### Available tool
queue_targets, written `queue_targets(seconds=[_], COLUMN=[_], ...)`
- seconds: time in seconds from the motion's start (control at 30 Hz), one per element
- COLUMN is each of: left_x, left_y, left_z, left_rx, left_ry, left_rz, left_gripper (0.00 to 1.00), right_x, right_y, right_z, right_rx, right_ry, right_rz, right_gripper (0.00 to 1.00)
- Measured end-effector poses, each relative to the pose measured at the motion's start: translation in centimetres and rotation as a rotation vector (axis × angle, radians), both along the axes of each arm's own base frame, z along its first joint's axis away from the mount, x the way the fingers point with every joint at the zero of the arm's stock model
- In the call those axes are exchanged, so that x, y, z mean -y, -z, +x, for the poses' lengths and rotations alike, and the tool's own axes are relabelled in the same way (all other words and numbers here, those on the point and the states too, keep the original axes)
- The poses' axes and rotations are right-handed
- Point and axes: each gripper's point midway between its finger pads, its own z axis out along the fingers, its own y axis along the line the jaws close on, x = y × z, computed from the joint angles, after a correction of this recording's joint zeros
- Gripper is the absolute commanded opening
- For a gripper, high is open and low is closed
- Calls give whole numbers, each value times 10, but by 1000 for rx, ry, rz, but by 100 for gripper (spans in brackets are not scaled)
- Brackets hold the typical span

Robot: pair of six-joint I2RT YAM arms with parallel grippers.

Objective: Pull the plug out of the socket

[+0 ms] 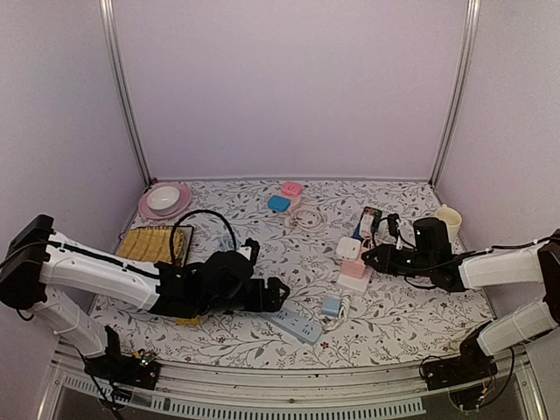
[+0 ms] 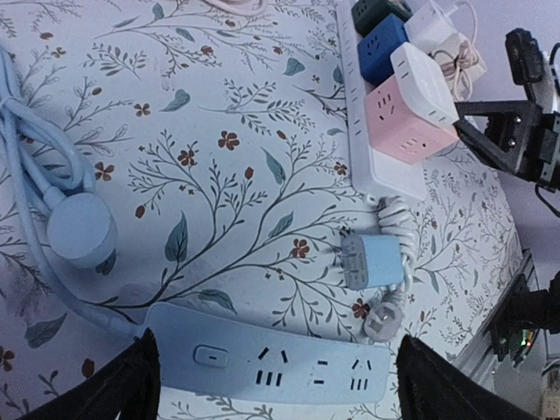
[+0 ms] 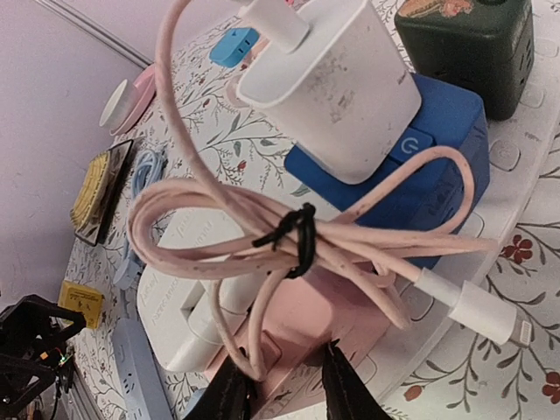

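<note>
Standing on the white power strip (image 2: 372, 166) at the right side of the table (image 1: 245, 197), the pink cube adaptor (image 2: 407, 118) is, in my judgement, the plug to pull off; it sits at the near end of the strip, touching a white cube (image 2: 424, 74) on its far side. The right gripper (image 2: 479, 133) is at the pink cube with its jaws part shut on it; in the right wrist view its fingertips (image 3: 234, 389) point at the lower edge of the cube. The left gripper (image 1: 278, 296) hangs wide open above a light blue power strip (image 1: 297, 325) in the middle of the table, well apart from the white one.

The cube looks like hard, smooth plastic; it should be stiff and light, but a little slippery, and its pins probably hold firmly in the socket. I would take it on two opposite flat sides, low and near the strip, and pull straight up; a tilted pull could bend the pins. The strip itself is light and may rise together with the cube, so it likely needs to be pressed down by the other arm. A bundled pink cable (image 3: 262, 227) from the white charger (image 3: 332, 79) on the blue cube (image 3: 420, 175) lies soft and loose over the pink cube; the fingers could catch it instead of the plastic.
</note>
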Motion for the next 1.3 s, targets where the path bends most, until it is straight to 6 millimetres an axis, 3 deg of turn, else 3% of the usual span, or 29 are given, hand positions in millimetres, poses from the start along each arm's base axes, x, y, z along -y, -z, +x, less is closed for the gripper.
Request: queue_targets(seconds=[0.2, 0.4, 0.6, 0.87, 1.07, 1.2, 1.3], left_x=[11, 22, 46, 99, 126, 135, 143], left_y=[7, 8, -10, -25, -4, 14, 10], left_z=[5, 9, 44, 84, 102, 97, 92], left_rx=[-22, -32, -46, -94, -186, -271, -300], left_ry=[28, 59, 89, 176, 231, 269, 302], left_rz=[-4, -8, -106, -254, -339, -388, -446], left_gripper=[94, 94, 93, 87, 75, 64, 54], right_x=[-27, -26, -23, -23, -20, -18, -17], right_y=[0, -1, 0, 0, -1, -2, -2], right_z=[-14, -23, -30, -30, -32, -34, -36], right_rx=[-3, -14, -30, -31, -35, -39, -43], right_ry=[-42, -33, -36, -37, -28, -23, -24], right_rz=[22, 28, 15, 15, 5, -2, -2], right_gripper=[28, 28, 28, 28, 28, 28, 28])
